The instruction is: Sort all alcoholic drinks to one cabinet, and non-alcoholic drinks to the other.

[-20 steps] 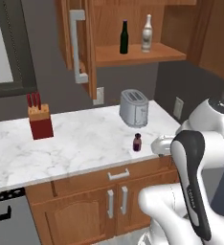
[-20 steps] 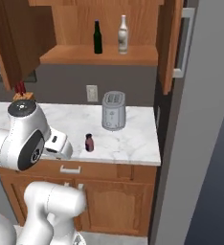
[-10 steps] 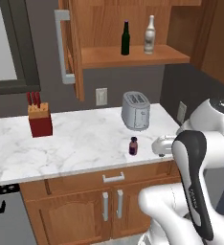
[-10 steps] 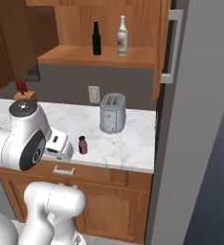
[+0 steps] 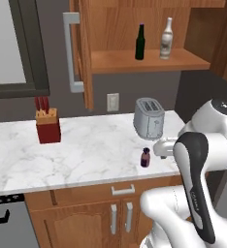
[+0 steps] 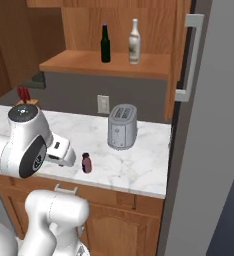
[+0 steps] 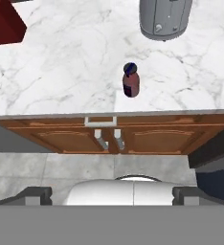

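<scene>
Short dark purple bottle (image 7: pixel 130 80), reddish label, upright near front edge of white marble counter (image 7: pixel 61 62), before silver toaster (image 7: pixel 164 17). Green bottle (image 5: pixel 140 42), pale bottle (image 5: pixel 167 38) on open cabinet shelf (image 5: pixel 135 60). Gripper (image 7: pixel 111 195) fingers spread, empty.

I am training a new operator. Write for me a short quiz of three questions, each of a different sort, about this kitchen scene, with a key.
1. True or false: the green bottle and the pale bottle stand side by side on the open cabinet shelf.
2. What stands nearest the counter's front edge?
A. toaster
B. purple bottle
C. knife block
3. Fill in: the purple bottle stands ____ on the counter, in front of the toaster.

Key:
1. True.
2. B.
3. upright.
</scene>
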